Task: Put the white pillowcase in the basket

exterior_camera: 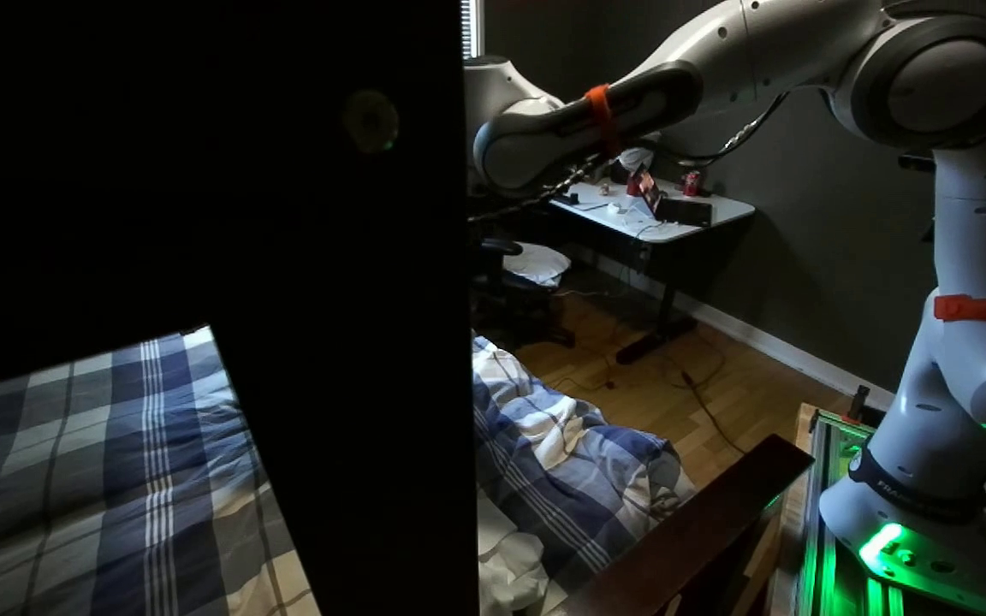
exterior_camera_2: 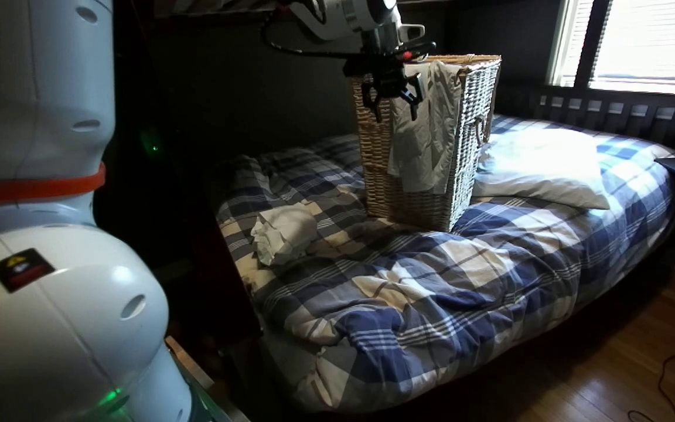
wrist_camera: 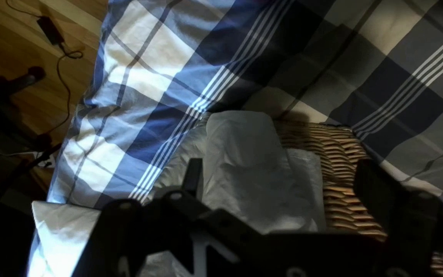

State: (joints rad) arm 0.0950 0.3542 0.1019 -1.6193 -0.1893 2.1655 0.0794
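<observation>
Because so much overhangs, what I take for the white pillowcase (exterior_camera_2: 429, 155), draped down the basket (exterior_camera_2: 377, 176) at upper middle, could slide onto the bed (exterior_camera_2: 484, 264); the gripper (exterior_camera_2: 396, 115) stands spread, empty.

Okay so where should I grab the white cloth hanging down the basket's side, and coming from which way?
I'd pinch the white cloth by a lengthwise fold midway down, coming from above, outside the basket. It hangs down the outside with folds running downward, one bulging outward in the wrist view, so the open hand could probably straddle it.
</observation>
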